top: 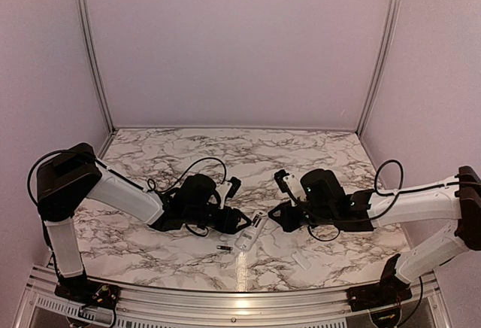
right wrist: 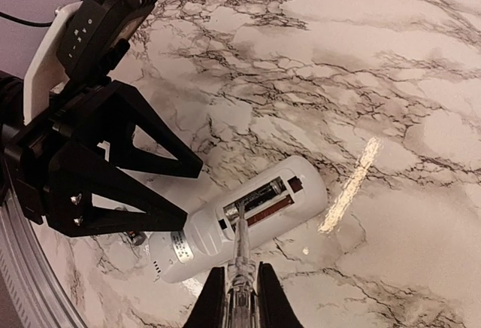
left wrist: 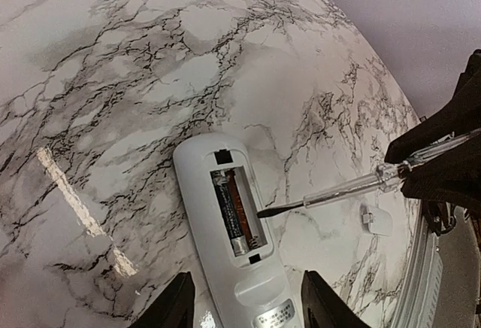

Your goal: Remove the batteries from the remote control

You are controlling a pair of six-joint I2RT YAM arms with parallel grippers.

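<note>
The white remote control (left wrist: 225,283) lies back-up on the marble table, its compartment uncovered. One dark battery (left wrist: 225,211) sits in the left slot; the other slot shows bare brown. A second battery (top: 224,247) lies loose on the table beside the remote and also shows in the right wrist view (right wrist: 135,236). My left gripper (left wrist: 248,302) is open, its fingers (left wrist: 169,305) astride the remote's label end. My right gripper (right wrist: 240,279) is shut on a clear-handled screwdriver (right wrist: 242,249), whose tip hovers just over the compartment (right wrist: 259,196).
The small white cover piece (left wrist: 376,220) lies on the table to the right of the remote, also in the top view (top: 302,259). The table's metal front edge (top: 240,298) runs close below. Lilac walls enclose the back and sides.
</note>
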